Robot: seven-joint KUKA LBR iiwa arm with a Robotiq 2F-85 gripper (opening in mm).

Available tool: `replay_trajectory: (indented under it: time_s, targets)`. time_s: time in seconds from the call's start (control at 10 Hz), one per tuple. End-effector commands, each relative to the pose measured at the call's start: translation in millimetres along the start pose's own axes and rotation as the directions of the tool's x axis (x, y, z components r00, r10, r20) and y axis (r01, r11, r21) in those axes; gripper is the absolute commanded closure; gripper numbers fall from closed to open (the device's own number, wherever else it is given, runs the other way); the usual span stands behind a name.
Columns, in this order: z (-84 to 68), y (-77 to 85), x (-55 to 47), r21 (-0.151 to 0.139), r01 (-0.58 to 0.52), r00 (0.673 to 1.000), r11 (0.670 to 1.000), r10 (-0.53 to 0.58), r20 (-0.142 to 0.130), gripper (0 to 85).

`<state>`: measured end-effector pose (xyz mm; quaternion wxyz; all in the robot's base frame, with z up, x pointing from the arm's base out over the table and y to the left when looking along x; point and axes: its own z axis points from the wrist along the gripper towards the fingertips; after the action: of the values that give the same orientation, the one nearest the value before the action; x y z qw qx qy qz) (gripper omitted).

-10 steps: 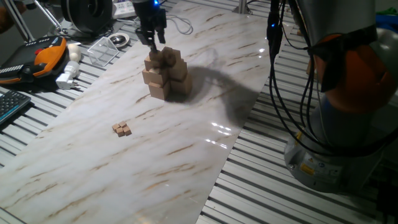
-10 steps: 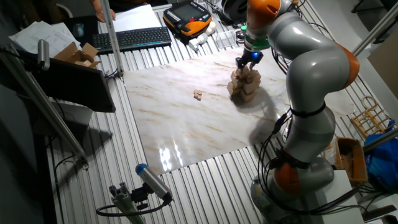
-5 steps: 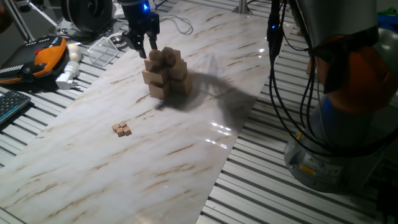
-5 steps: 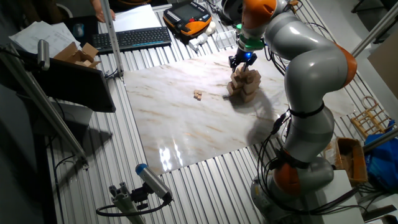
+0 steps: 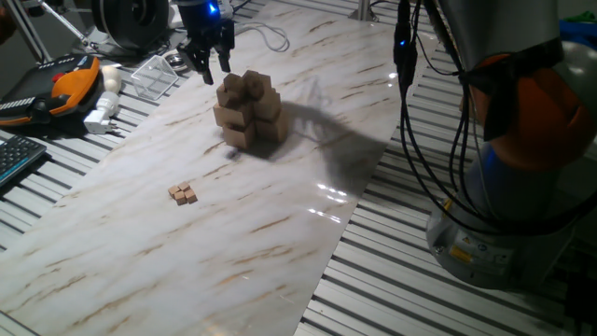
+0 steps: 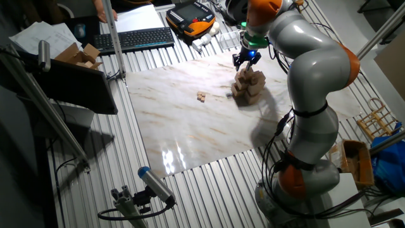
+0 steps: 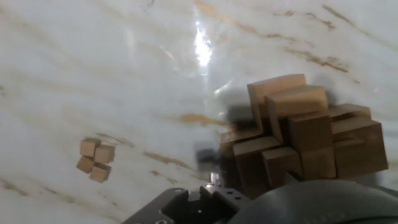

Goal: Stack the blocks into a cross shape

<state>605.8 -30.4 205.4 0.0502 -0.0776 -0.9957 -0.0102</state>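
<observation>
Tiered pile of light-tan wooden cubes (image 5: pixel 246 114), plus-shaped and narrowing upward, standing upright on the pale marbled tabletop (image 5: pixel 280 233) toward its far side; long axis vertical, arms of the cross spreading sideways, seen clearly in the hand view as stepped cubes (image 7: pixel 305 140). Lower and middle tiers apparently built. Cluster of tiny plain light-tan wooden cubes (image 5: pixel 183 193), about four, touching one another, lying well apart from the pile toward the near-left of the marble; same cluster in the other fixed view (image 6: pixel 201 96) and the hand view (image 7: pixel 94 159). No clear long axis to that cluster, just a small square-ish huddle flat on the surface. Judged: bulk of the stack done, topmost small tier probably left, with these little cubes not yet fetched.

Black two-finger gripper (image 5: pixel 205 62) hanging above the marble just beside the pile's far-left flank, not touching it, fingers pointing down. Fingers slightly spread with nothing visible between them; empty, as far as can be made out.
</observation>
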Motion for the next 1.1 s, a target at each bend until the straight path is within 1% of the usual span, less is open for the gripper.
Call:
replay_trajectory:
  time_s: [0.0, 0.1, 0.2, 0.3, 0.4, 0.5, 0.6, 0.7, 0.8, 0.9, 1.0]
  targets:
    - [-0.1, 0.3, -0.1, 0.01, -0.004, 1.0, 1.0, 0.004, -0.005, 34.0]
    - [-0.1, 0.3, -0.1, 0.009, 0.003, 1.0, 1.0, -0.003, -0.015, 34.0]
    - [-0.1, 0.3, -0.1, 0.0, 0.011, 0.999, 1.0, -0.011, -0.033, 34.0]
    - [-0.1, 0.3, -0.1, 0.017, 0.022, 0.999, 1.0, -0.021, -0.039, 51.0]
    - [-0.1, 0.3, -0.1, 0.029, 0.037, 0.999, 0.999, -0.036, -0.039, 51.0]
    - [-0.1, 0.3, -0.1, 0.021, 0.058, 0.997, 0.998, -0.057, -0.043, 51.0]
    - [-0.1, 0.3, -0.1, -0.013, 0.059, 0.998, 0.998, -0.06, -0.028, 51.0]
    - [-0.1, 0.3, -0.1, -0.01, 0.066, 0.998, 0.998, -0.066, 0.014, 51.0]
    - [-0.1, 0.3, -0.1, -0.035, 0.086, 0.996, 0.996, -0.085, 0.013, 34.0]
    - [-0.1, 0.3, -0.1, -0.031, 0.091, 0.996, 0.995, -0.091, 0.016, 34.0]
    - [-0.1, 0.3, -0.1, -0.041, 0.086, 0.996, 0.995, -0.086, 0.008, 34.0]
